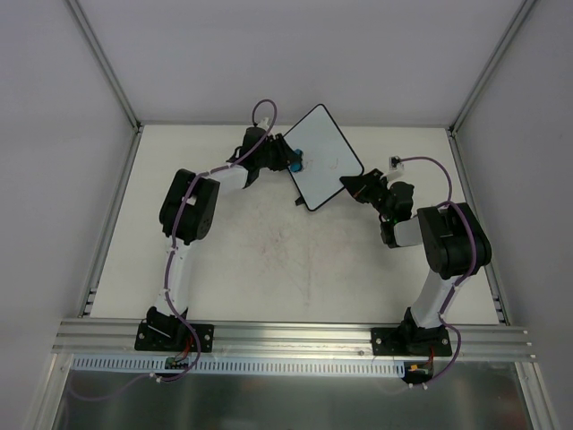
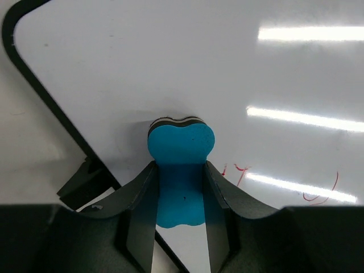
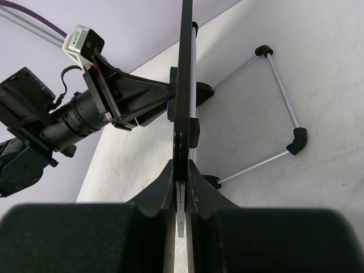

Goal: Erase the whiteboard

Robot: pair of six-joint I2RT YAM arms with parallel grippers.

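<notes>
The whiteboard (image 1: 324,154) stands tilted at the back middle of the table, white with a thin black frame. My right gripper (image 1: 354,184) is shut on its right edge; the right wrist view shows the board edge-on (image 3: 184,85) between the jaws (image 3: 181,173). My left gripper (image 1: 288,161) is shut on a small blue eraser (image 2: 180,148), which presses flat against the board face (image 2: 199,68). Faint red marks (image 2: 242,170) and a red curl (image 2: 325,190) remain on the board to the right of the eraser.
The board's wire stand (image 3: 281,114) with black end caps lies on the table behind the board. A black clip (image 2: 85,182) sits at the board's lower left frame. Grey walls and metal posts (image 1: 107,67) enclose the table.
</notes>
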